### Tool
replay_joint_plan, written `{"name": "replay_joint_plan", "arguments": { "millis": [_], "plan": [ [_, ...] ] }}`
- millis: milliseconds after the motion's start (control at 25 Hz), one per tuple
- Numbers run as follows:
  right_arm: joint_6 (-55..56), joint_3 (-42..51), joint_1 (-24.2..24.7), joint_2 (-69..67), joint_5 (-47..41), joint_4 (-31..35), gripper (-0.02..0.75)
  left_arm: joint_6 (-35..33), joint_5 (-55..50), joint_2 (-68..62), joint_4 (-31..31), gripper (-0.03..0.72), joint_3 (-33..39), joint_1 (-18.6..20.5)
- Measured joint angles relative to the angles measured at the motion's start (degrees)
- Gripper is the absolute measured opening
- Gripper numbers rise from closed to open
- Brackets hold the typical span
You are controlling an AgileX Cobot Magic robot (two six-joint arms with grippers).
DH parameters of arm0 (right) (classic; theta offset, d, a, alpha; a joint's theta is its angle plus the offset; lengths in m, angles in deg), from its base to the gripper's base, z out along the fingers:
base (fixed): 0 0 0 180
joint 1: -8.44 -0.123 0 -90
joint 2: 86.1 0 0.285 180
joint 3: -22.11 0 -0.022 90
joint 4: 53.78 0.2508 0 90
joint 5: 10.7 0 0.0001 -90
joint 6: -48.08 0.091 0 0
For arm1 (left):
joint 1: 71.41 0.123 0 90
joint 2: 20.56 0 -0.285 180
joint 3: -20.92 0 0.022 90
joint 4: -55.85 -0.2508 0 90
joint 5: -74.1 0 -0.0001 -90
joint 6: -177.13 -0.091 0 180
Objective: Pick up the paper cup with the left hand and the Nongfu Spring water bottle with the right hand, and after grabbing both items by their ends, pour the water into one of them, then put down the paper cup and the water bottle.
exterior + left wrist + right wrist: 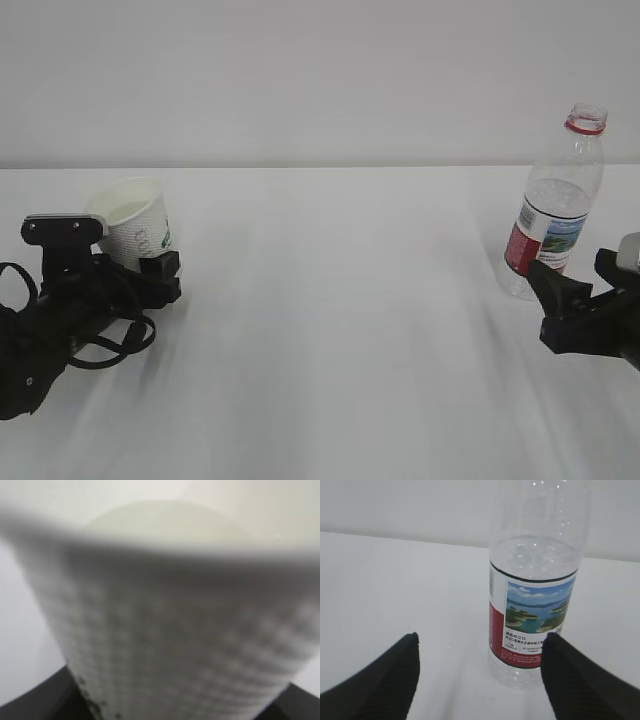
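My left hand [140, 262] clasps the small white tapered paper cup [135, 225], tilted between its fingers; it could slip. Right hand [480, 680] gapes empty, clear ribbed water bottle [536, 585] beyond its fingertips, offset right; I might topple it

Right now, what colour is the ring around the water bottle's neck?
Red. The ring on the Nongfu Spring water bottle shows best in the exterior view.

The left hand [120, 262] at the lower left is black and blocky, with a grey-edged black plate on top showing small light screws, and black cables looping beside it. The right hand [580, 300] at the lower right is black too, with ridged fingers [385, 680].
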Motion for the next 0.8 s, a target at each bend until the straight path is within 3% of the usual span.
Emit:
{"name": "replay_joint_plan", "arguments": {
  "millis": [800],
  "plan": [
    [-0.1, 0.0, 0.0, 0.0, 0.0, 0.0, 0.567, 0.0, 0.0, 0.0, -3.5, 0.565, 0.1, 0.0]
  ]
}}
